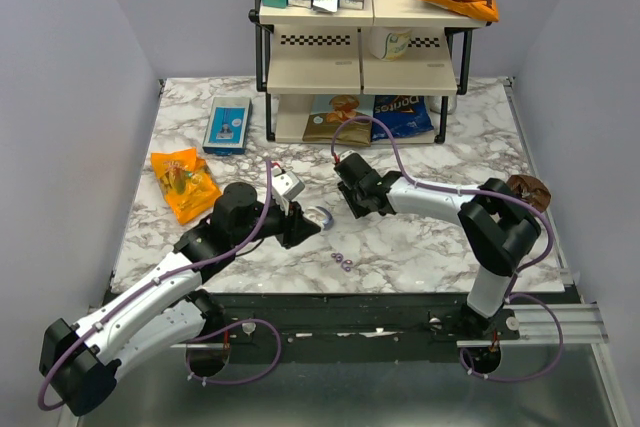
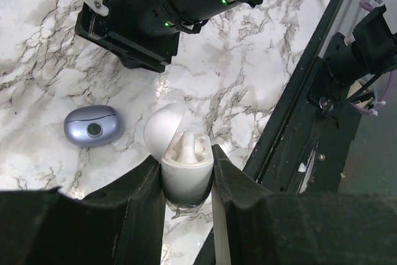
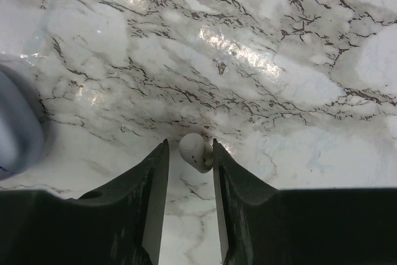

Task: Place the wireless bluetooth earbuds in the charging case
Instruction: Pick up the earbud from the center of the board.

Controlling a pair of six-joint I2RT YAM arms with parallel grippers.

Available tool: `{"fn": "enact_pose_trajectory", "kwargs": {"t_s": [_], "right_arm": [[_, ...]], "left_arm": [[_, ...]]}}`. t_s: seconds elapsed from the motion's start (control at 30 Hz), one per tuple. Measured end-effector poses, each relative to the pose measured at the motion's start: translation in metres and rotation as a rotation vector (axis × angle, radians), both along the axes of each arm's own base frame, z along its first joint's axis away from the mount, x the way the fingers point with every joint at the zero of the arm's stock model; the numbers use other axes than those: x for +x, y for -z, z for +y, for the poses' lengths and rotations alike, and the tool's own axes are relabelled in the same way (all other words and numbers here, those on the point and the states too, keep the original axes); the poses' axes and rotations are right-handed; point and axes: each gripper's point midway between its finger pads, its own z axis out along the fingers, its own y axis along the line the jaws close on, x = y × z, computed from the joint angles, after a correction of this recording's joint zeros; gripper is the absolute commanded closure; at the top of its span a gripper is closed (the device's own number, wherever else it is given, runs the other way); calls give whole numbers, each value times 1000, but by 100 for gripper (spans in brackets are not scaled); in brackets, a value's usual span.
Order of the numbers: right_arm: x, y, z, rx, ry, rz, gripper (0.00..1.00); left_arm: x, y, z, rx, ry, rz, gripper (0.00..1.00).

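charging case [image 2: 93, 126]: lid shut, on the marble table [image 1: 450, 147], just beside the white case [image 2: 183, 181] | earbuds [image 1: 341, 262]: purple pair near the table's front edge, top view only | left gripper [image 2: 186, 156]: clamped on the open white case, seated bud [image 2: 186, 144] inside, left wrist view only | right gripper [image 3: 190, 147]: jaws partly apart around a loose white bud [image 3: 194, 152] that touches one finger and is clear of the other

l grip [image 2: 186, 156] clamped, r grip [image 3: 190, 145] ajar
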Motion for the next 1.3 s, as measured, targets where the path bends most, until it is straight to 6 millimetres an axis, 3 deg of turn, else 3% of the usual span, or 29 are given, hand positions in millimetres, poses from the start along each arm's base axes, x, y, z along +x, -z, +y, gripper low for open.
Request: {"fn": "enact_pose_trajectory", "kwargs": {"t_s": [0.43, 0.57, 0.83, 0.93, 1.03, 1.17, 1.3], "right_arm": [[1, 0, -1, -6, 3, -5, 67], [1, 0, -2, -7, 3, -6, 78], [2, -1, -2, -9, 4, -9, 86], [2, -2, -2, -6, 6, -12, 98], [2, -5, -2, 1, 9, -16, 99], [-1, -27, -4, 31, 11, -41, 99], [-9, -88, -1, 157, -25, -112, 99]], "left_arm": [[0, 1, 0, 2, 0, 3, 100], [0, 1, 0, 2, 0, 2, 100], [1, 0, -1, -2, 0, -2, 100], [1, -1, -1, -5, 0, -4, 100], [1, -2, -1, -7, 0, -5, 100], [1, -2, -1, -7, 0, -5, 100], [2, 1, -2, 0, -1, 4, 100]]}}
